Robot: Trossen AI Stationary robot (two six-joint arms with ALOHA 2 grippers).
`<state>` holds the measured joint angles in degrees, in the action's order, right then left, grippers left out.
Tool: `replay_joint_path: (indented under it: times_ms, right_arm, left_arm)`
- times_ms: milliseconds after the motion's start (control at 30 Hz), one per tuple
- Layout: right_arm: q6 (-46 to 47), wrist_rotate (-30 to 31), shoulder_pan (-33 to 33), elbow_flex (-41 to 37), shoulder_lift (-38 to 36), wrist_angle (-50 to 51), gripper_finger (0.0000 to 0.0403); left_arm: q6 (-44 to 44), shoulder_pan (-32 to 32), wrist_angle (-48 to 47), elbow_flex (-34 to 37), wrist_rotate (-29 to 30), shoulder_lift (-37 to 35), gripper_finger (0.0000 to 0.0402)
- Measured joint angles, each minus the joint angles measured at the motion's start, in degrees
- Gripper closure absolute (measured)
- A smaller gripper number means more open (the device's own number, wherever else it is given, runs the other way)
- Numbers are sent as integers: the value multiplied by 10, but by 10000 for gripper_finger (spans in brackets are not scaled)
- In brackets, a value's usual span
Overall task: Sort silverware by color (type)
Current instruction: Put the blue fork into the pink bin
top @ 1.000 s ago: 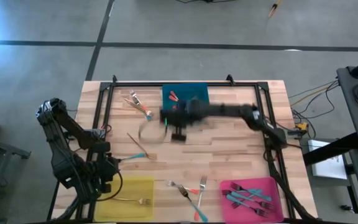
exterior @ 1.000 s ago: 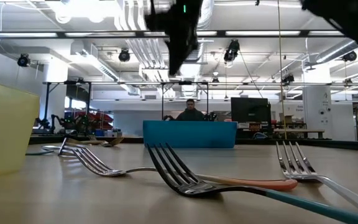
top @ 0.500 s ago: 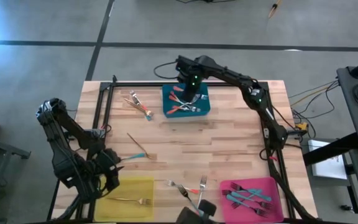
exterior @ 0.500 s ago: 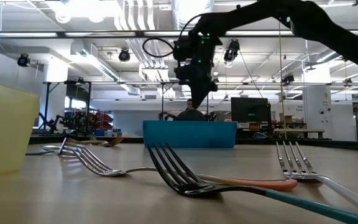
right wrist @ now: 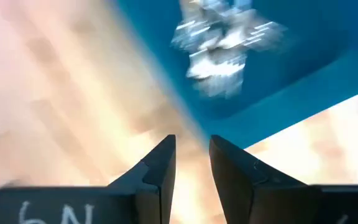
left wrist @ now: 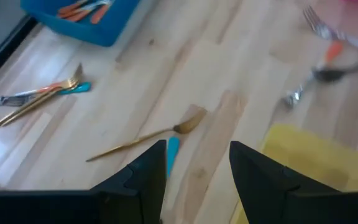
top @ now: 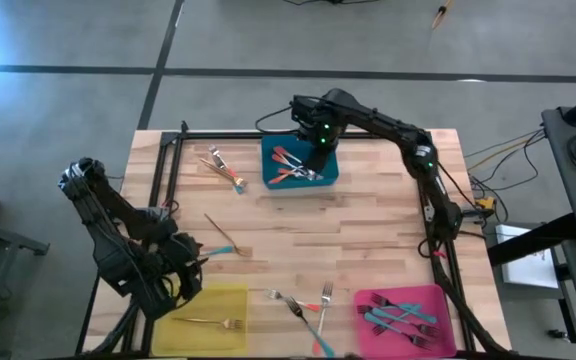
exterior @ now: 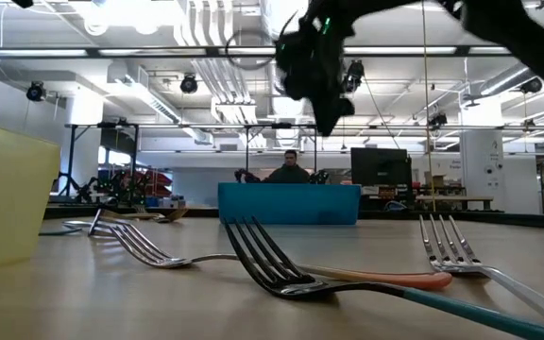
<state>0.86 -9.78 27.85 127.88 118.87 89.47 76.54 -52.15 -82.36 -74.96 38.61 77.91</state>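
My right gripper (top: 318, 142) (right wrist: 192, 144) hangs open above the far part of the blue bin (top: 299, 163), which holds several forks with red-orange handles (top: 290, 165). In the low view it hovers well above the bin (exterior: 289, 203). My left gripper (top: 194, 263) (left wrist: 197, 158) is open near the table's left side. Its fingers point from high up toward the free end of a teal fork handle (left wrist: 172, 151), which lies flat on the table. A gold fork (left wrist: 143, 137) (top: 224, 236) lies across that teal fork.
A few forks (top: 224, 166) lie by the far left corner, and several more (top: 306, 302) lie near the near edge. The yellow bin (top: 204, 300) holds one gold fork (top: 213, 322). The pink bin (top: 438, 300) holds several teal forks. A person sits behind the table (exterior: 291, 168).
My right gripper has swung fast from over the table's middle toward the far edge, come over the blue bin, and then risen a little above it. My left arm has edged slightly toward the right, closer to the teal and gold forks.
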Motion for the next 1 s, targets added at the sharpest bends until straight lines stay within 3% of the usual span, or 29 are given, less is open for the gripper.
replay_joint_path:
  times_ms: [133,333,500,700,1000]
  right_arm:
    - [57,-62,-52,-41,-82,3,314]
    - [220,31,-182,-125,-195,-36,312]
    - [389,120,-318,-192,-248,-58,308]
    - [551,178,-446,-259,-270,-58,302]
    - [624,187,-542,-308,-275,-57,303]
  left_arm:
    - [-128,25,56,2,-56,0,244]
    - [-394,65,205,9,-118,0,244]
    - [-551,107,299,10,-195,10,244]
    - [-607,141,416,10,-283,68,244]
    - [-643,162,467,-71,-287,227,244]
